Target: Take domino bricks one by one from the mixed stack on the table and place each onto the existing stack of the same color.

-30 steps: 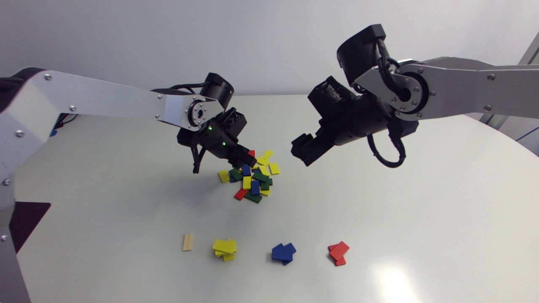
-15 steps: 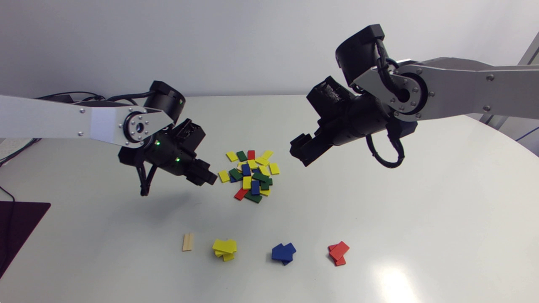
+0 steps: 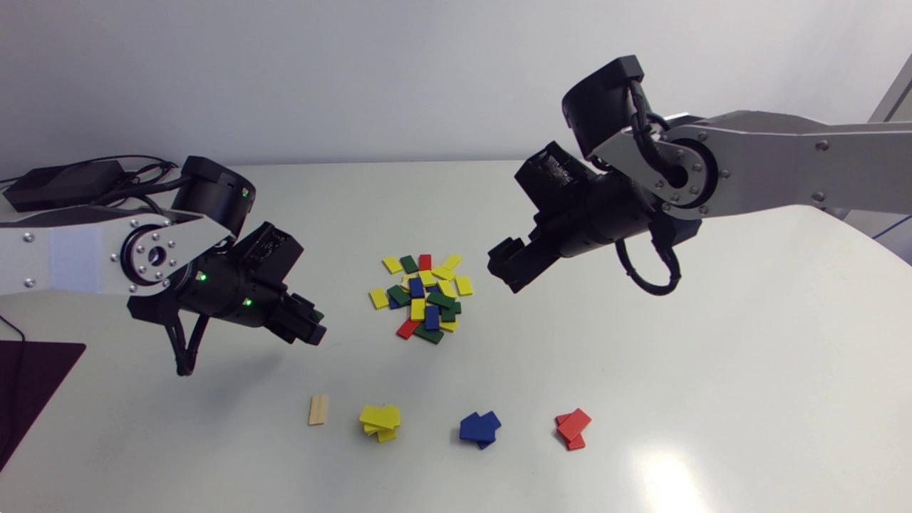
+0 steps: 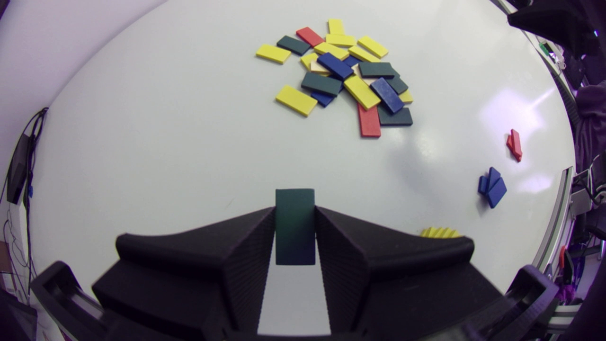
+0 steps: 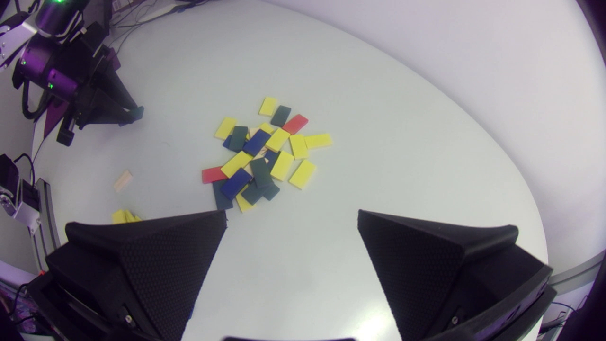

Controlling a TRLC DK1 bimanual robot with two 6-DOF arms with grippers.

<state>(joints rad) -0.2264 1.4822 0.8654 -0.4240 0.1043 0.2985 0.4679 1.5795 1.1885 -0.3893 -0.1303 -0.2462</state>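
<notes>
My left gripper (image 3: 313, 329) hangs above the table, left of the mixed pile (image 3: 422, 296), and is shut on a dark green domino brick (image 4: 295, 222) that sticks out past its fingertips. The pile (image 4: 344, 78) holds yellow, green, blue and red bricks. My right gripper (image 3: 507, 271) hovers open and empty to the right of the pile (image 5: 262, 156). Along the front lie a single wooden brick (image 3: 318, 410), a yellow stack (image 3: 380, 422), a blue stack (image 3: 479, 428) and a red stack (image 3: 572, 428).
A black box with cables (image 3: 60, 184) sits at the table's back left. A dark mat (image 3: 35, 370) lies at the left edge.
My left arm has pulled back from the pile, moving left and toward the front with the green brick in its gripper. The right arm has barely shifted.
</notes>
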